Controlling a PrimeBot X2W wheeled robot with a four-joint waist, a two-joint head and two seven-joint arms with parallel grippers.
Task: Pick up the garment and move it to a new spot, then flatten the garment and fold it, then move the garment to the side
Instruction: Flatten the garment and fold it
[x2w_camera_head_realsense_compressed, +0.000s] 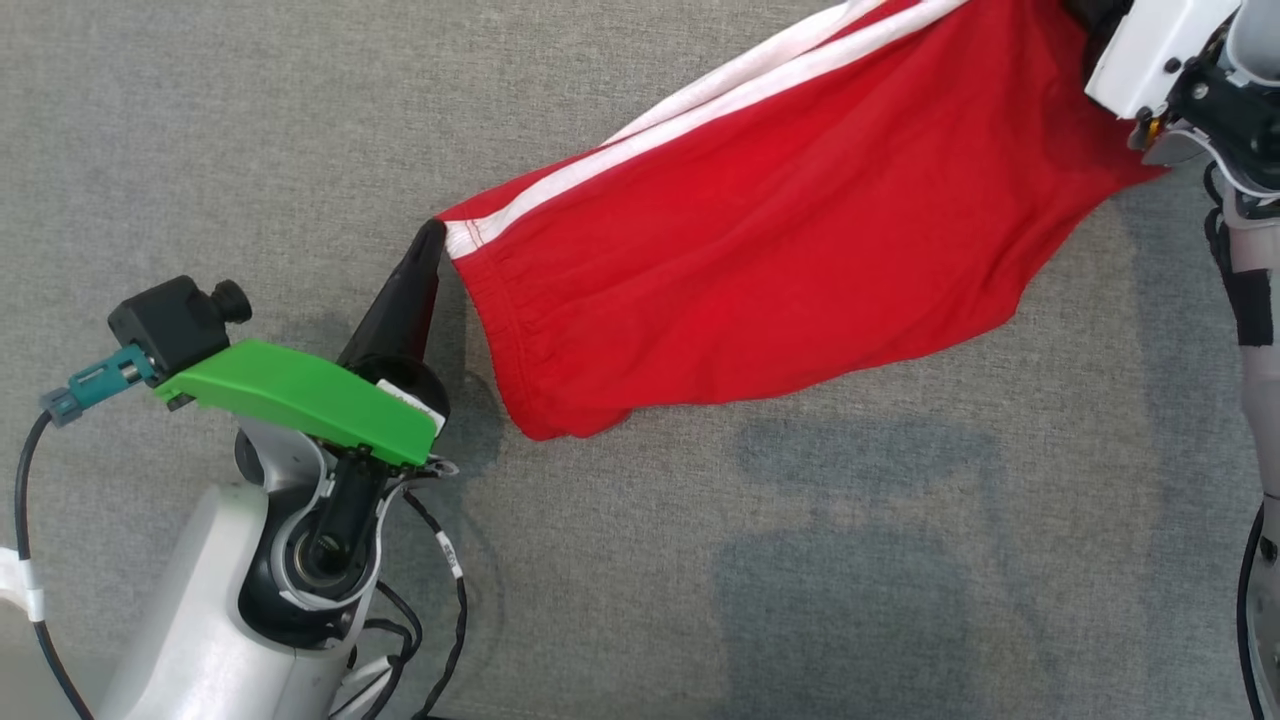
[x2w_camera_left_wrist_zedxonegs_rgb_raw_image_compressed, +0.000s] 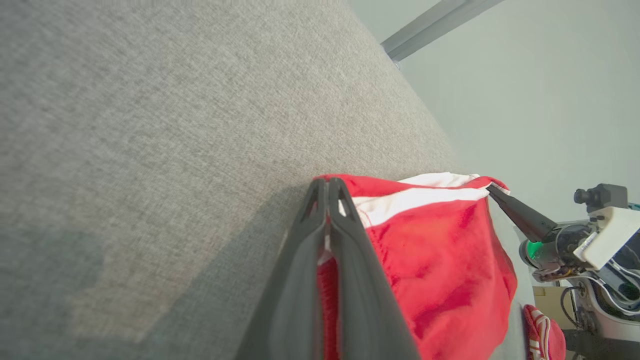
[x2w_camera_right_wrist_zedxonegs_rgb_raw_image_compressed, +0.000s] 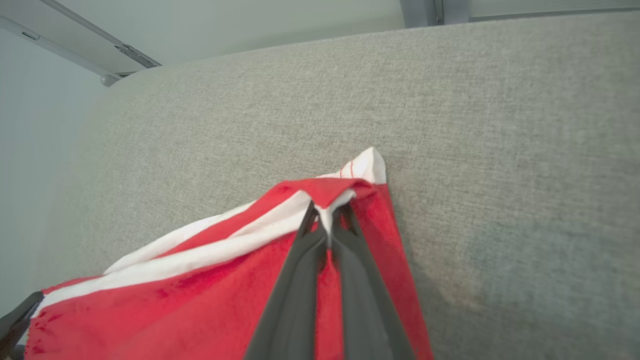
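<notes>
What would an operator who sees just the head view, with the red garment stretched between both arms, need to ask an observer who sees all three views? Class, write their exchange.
Operator: The garment runs up under the right arm's white housing. Is it gripped there?
Observer: Yes. The right pincer is shut on a white-striped corner.
Operator: And the left pincer?
Observer: Shut too, with red hem pinched between its fingers.
</notes>
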